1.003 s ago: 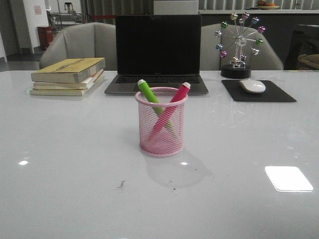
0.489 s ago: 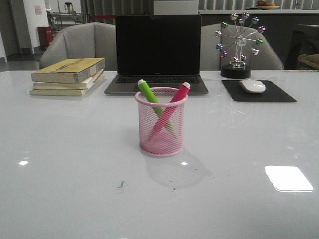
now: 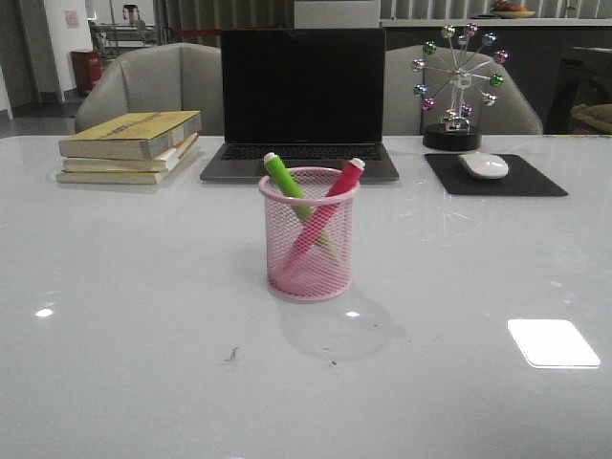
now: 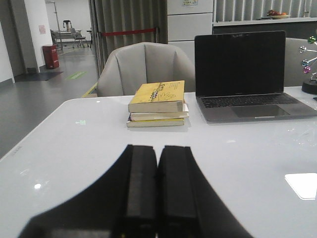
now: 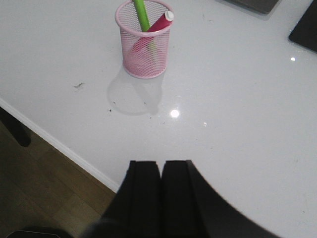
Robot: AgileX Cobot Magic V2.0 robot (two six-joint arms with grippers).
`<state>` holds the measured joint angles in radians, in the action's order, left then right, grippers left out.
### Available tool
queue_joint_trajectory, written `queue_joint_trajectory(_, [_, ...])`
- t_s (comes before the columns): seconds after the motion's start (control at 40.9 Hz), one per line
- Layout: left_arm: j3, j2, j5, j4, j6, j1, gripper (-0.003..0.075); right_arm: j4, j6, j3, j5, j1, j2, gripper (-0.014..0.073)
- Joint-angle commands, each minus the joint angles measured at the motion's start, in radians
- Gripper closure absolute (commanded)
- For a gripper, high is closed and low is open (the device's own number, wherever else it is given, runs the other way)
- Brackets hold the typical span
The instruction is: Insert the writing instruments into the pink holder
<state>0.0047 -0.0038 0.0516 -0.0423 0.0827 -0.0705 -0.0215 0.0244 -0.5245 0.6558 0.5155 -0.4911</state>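
Observation:
The pink holder stands upright in the middle of the white table, also seen in the right wrist view. Inside it lean two writing instruments, crossed: a lime green one tipped left and a magenta one tipped right. The green one and the magenta one both stick out above the rim. My right gripper is shut and empty, well back from the cup near the table's front edge. My left gripper is shut, empty, over bare table facing the books. Neither arm shows in the front view.
A stack of books lies at the back left, a dark laptop behind the cup, and a mouse on a black pad at the back right beside a ball ornament. The table's front edge drops to wooden floor.

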Motion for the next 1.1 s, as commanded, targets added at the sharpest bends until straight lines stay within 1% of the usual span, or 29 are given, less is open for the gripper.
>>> queue_joint_trajectory(0.0, [0.004,-0.020,-0.100,0.002,-0.011,-0.010,0.0629,0.005,0.000,-0.026,-0.078,-0.007,-0.004,0.0536])
queue_joint_trajectory(0.88, [0.004,-0.020,-0.103,0.002,-0.011,-0.010,0.0629,0.005,0.000,-0.026,-0.076,-0.007,-0.004,0.0536])
queue_joint_trajectory(0.954, [0.004,-0.020,-0.103,0.002,-0.011,-0.010,0.0629,0.005,0.000,-0.018,-0.076,-0.005,0.018,0.0536])
queue_joint_trajectory(1.027, [0.004,-0.020,-0.103,0.002,-0.011,-0.010,0.0629,0.013,0.005,0.008,-0.100,-0.048,0.053,0.0536])
queue_joint_trajectory(1.076, [0.004,-0.020,-0.103,0.002,-0.011,-0.010,0.0629,0.012,0.005,0.036,-0.154,-0.093,0.079,0.0536])
